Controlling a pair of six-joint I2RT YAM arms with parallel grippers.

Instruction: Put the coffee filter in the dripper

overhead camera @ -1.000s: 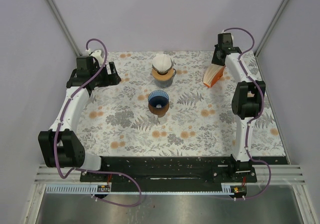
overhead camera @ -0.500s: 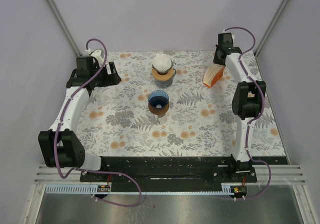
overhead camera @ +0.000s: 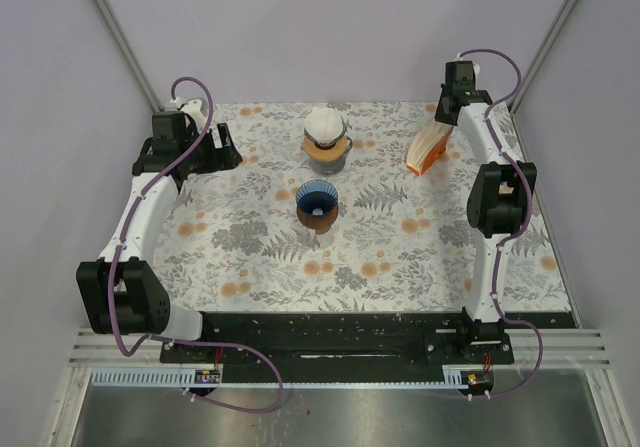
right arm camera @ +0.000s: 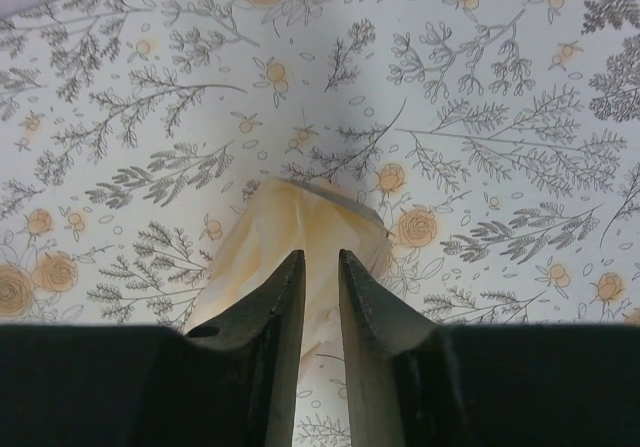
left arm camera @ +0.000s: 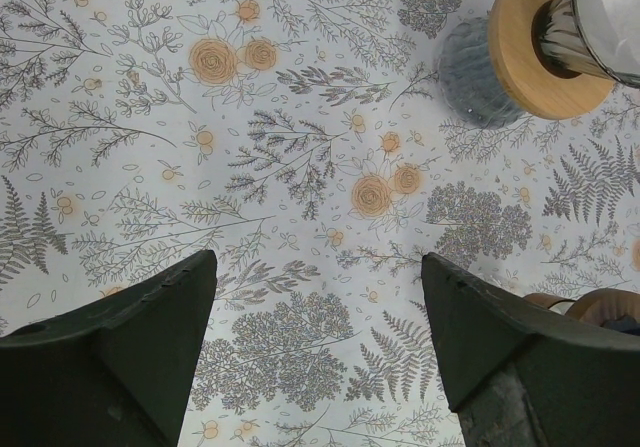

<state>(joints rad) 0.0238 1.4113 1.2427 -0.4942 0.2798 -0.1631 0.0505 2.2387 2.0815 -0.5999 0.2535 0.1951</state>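
From above: blue dripper (overhead camera: 316, 205) in the middle of the flowery mat (overhead camera: 380, 257), filter (overhead camera: 425, 150) at the upper right, close by the right gripper (overhead camera: 437, 132), left gripper (overhead camera: 232, 153) at the upper left. Left wrist view: left gripper (left arm camera: 318, 259) spread wide over the mat, holding nothing. Right wrist view: right gripper (right arm camera: 320, 257) almost pinched together over the filter (right arm camera: 255, 232), thin gap between; cannot tell if gripping it.
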